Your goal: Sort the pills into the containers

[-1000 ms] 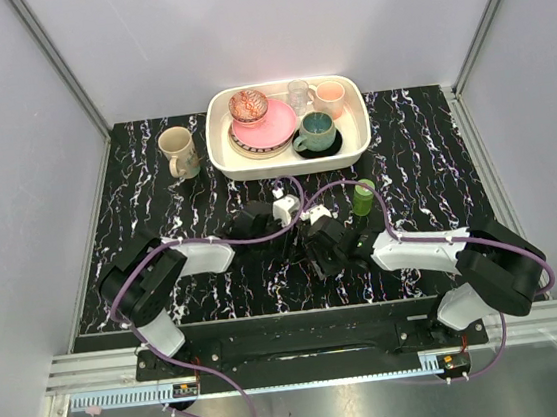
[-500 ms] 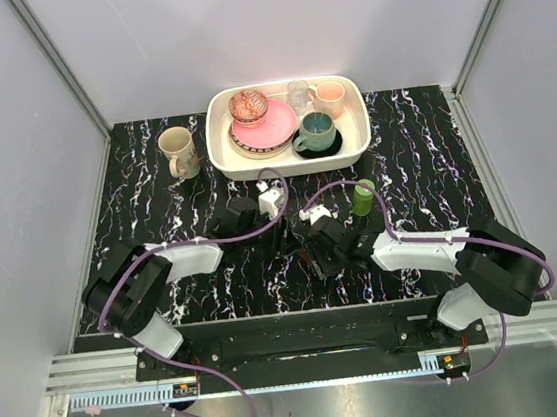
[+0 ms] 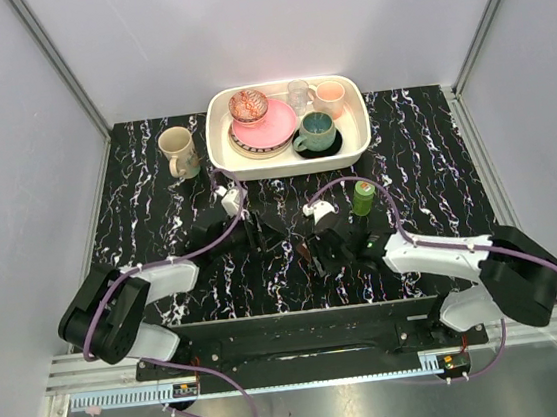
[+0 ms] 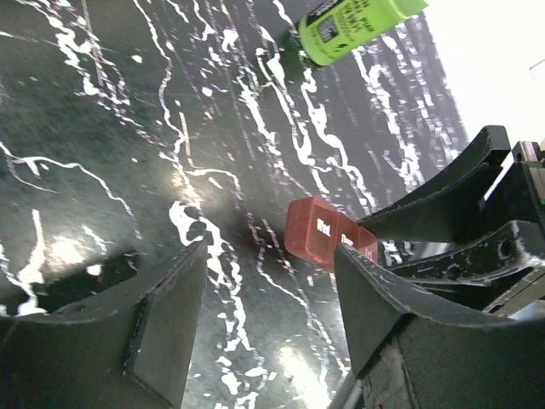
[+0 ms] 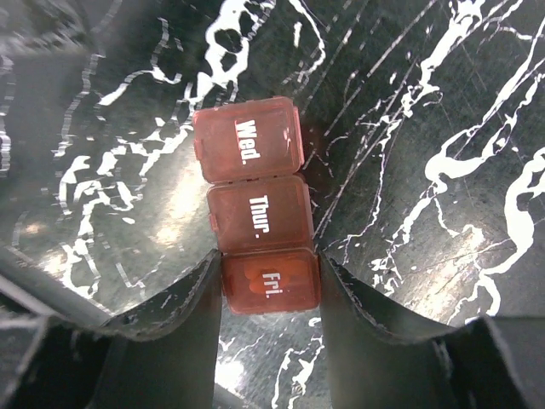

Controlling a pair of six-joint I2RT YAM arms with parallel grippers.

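Note:
The container is a small red-brown pill case (image 5: 255,204) with lids marked Wed., Thur. and Fri., held just above the black marbled table. My right gripper (image 5: 270,281) is shut on its Fri. end, a finger on each side. An orange shape shows through the Fri. lid. In the top view the case (image 3: 307,254) is a reddish speck at the right gripper (image 3: 315,250). My left gripper (image 4: 268,315) is open and empty, low over the table, with the case (image 4: 328,232) just beyond its fingertips. In the top view the left gripper (image 3: 256,233) sits left of the case. No loose pills show.
A green bottle (image 3: 362,198) stands just behind the right gripper; it also shows in the left wrist view (image 4: 358,25). A white tray (image 3: 222,154) of crockery stands at the back centre. A beige mug (image 3: 178,151) stands to its left.
My left arm has swung left and back, away from the right gripper. The right gripper has stayed on the pill case, shifting only slightly.

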